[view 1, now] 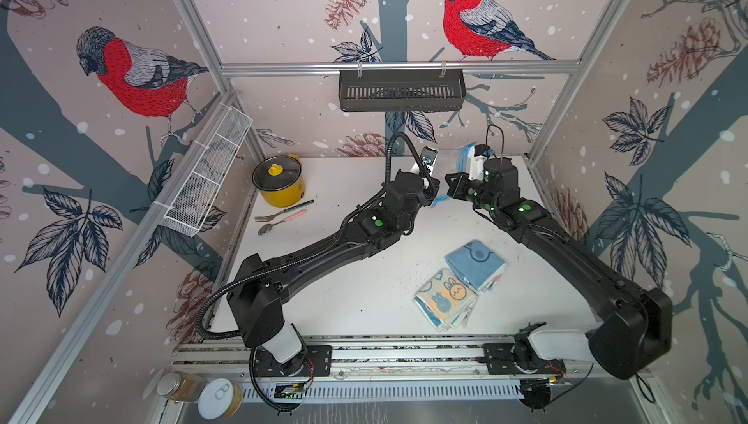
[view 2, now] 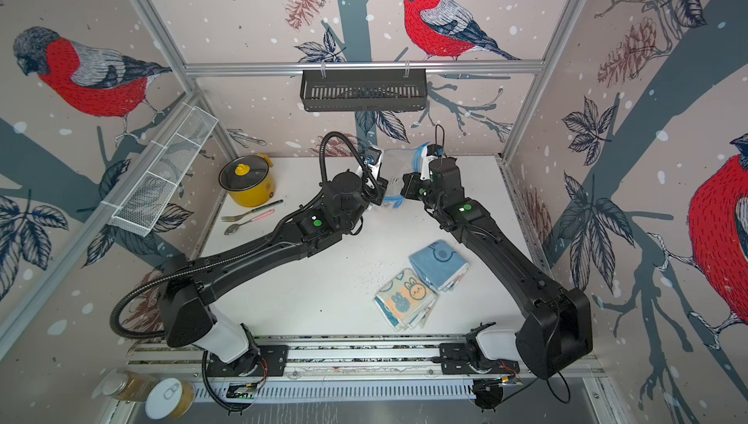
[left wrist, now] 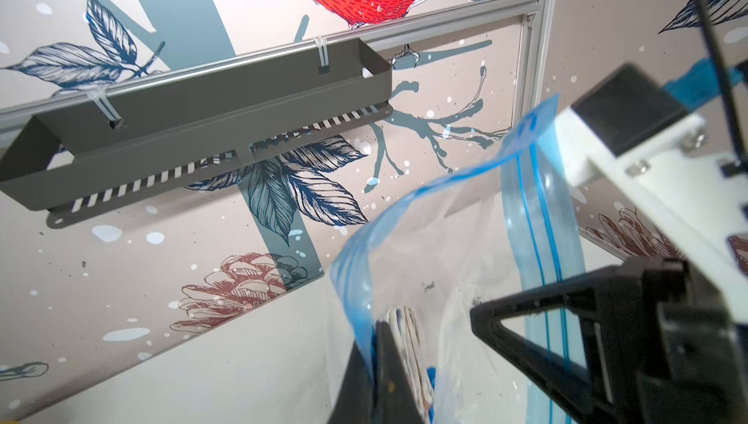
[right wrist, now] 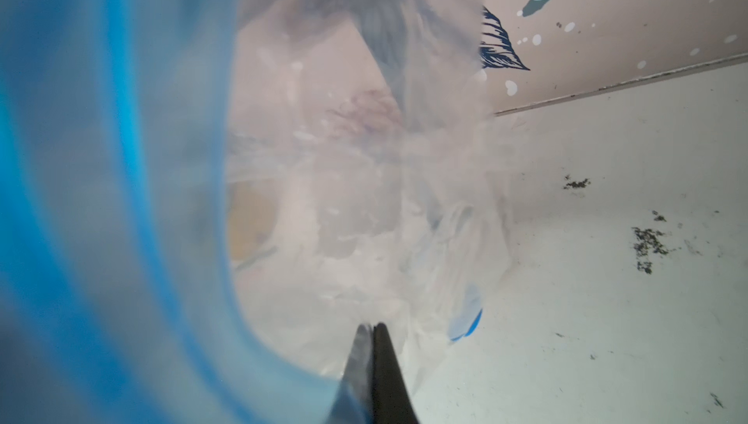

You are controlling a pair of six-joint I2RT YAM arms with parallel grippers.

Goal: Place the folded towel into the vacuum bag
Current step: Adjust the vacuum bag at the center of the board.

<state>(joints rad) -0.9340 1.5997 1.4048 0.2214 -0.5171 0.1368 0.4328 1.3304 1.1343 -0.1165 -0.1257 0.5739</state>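
Both grippers hold the clear vacuum bag point(view 1: 451, 159) point(view 2: 398, 169) up at the back of the table, its blue zip strip point(left wrist: 542, 215) open. My left gripper point(left wrist: 378, 325) is shut on the blue rim of the bag. My right gripper point(right wrist: 370, 327) is shut on the opposite side of the rim; its black fingers point(left wrist: 498, 321) also show in the left wrist view. A folded towel point(left wrist: 406, 333) stands on edge inside the bag next to the left jaws. Two more folded towels lie on the table at the right front: a blue one point(view 1: 477, 264) and a bunny-print one point(view 1: 445, 300).
A yellow pot point(view 1: 279, 181) with a glass lid stands at the back left, with a fork point(view 1: 279, 212) and a spoon point(view 1: 275, 225) in front of it. A black shelf point(view 1: 400, 90) hangs on the back wall and a white wire basket point(view 1: 206, 183) on the left wall. Two jars point(view 1: 182, 387) stand past the front rail.
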